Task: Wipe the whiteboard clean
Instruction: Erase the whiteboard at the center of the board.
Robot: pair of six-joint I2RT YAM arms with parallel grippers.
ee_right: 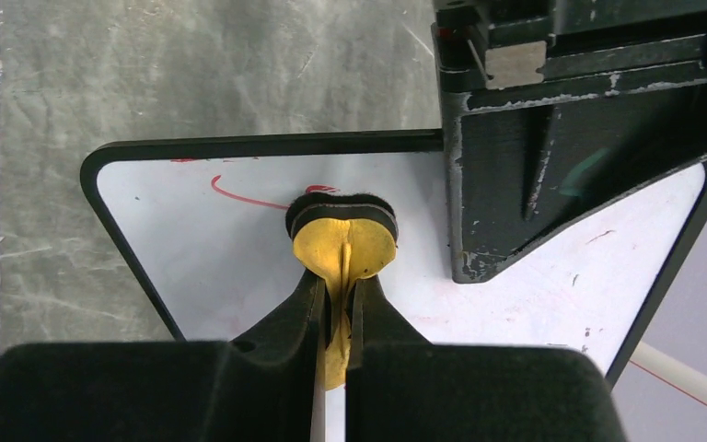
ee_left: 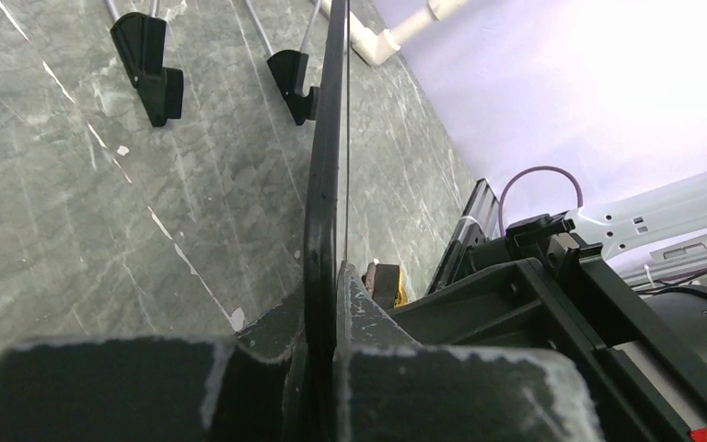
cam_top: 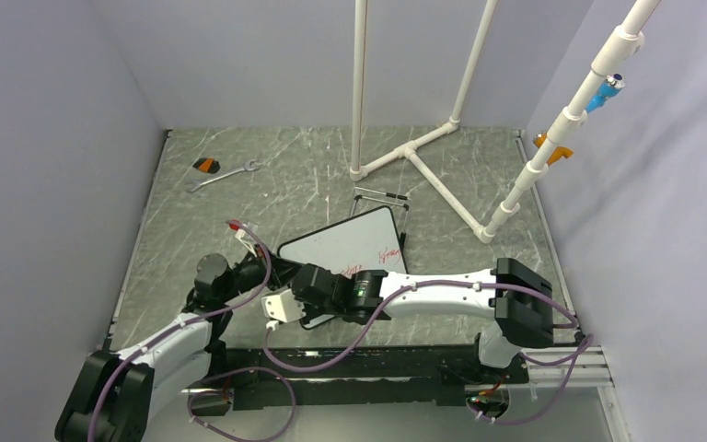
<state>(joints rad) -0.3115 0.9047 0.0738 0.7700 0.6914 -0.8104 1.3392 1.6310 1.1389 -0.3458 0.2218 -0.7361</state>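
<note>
Pinching a yellow eraser (ee_right: pixel 344 241), right claw (ee_right: pixel 339 287) faces whiteboard (ee_right: pixel 193 249); left claw (ee_left: pixel 320 304) clamps its edge.

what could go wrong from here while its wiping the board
The left pincer grips only the edge of the black-framed white whiteboard; wiping pressure may twist it loose.
The small yellow eraser with black felt, pinched narrowly in the right pincer, could slip.
The red scribble away from the eraser may get missed.
</note>
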